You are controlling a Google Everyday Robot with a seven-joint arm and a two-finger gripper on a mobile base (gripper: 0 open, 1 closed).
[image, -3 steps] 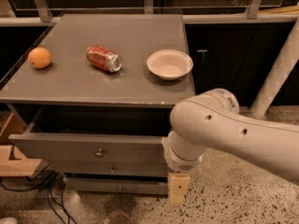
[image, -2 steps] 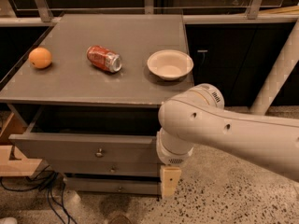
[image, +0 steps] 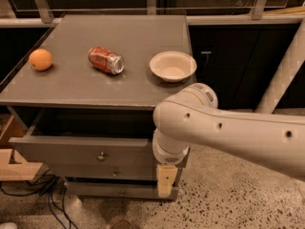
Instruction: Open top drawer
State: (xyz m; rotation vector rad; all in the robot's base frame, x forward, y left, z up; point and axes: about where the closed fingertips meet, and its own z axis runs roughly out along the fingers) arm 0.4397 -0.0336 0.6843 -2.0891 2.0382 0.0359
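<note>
**Gripper hangs low at the open top drawer's right end**

Gripper pointing at the floor, I hold my wrist against the right end of the top drawer. From this angle I cannot tell whether the gripper is open or closed, and it holds nothing I can see.

The drawer stands pulled out from under the grey surface, leaving a dark gap behind its front. It is a long, flat grey panel with one small round knob at its middle. It is taller and wider than the two slimmer fronts below it. My wrist hides its right end.

I judge the opening largely done, so the hazards lie in how I move away. My wrist sits just in front of the panel, and a careless swing could shove the drawer back in or skew it. My upper arm passes close to the bowl at the surface's near right edge and could sweep it off when I lift. A jolt to the cabinet might also roll the soda can, which lies on its side, or the orange.
</note>
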